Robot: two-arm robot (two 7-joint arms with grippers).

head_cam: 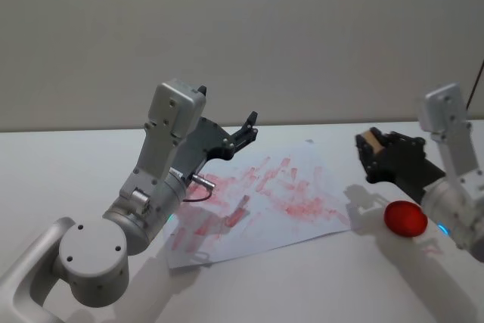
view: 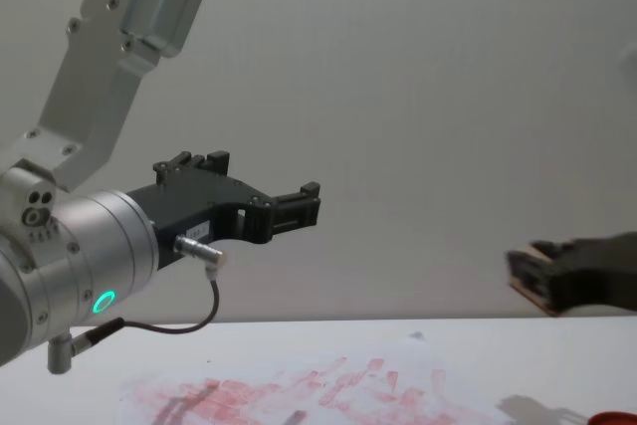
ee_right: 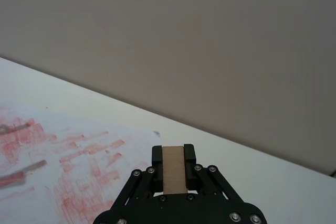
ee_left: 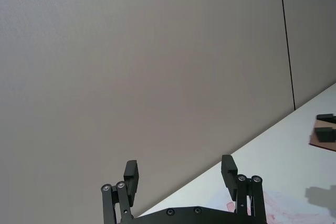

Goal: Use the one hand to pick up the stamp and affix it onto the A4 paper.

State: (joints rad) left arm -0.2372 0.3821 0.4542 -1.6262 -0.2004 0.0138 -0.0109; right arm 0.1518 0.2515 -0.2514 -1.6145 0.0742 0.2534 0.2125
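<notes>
- The left gripper (head_cam: 248,125) hangs idle above the left part of the A4 paper (head_cam: 302,179), its fingers (ee_left: 131,174) spread apart and holding nothing.
- The right gripper (head_cam: 368,149) is raised off the table, just right of the paper's edge.
- It is clenched on the stamp (ee_right: 174,169), a wooden block between its fingers.
- The stamp's base is hidden.
- A red round object (head_cam: 405,218) lies on the table (head_cam: 318,285) below the right arm.

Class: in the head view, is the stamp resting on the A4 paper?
No: the right hand holds the stamp raised beside the A4 paper.
</notes>
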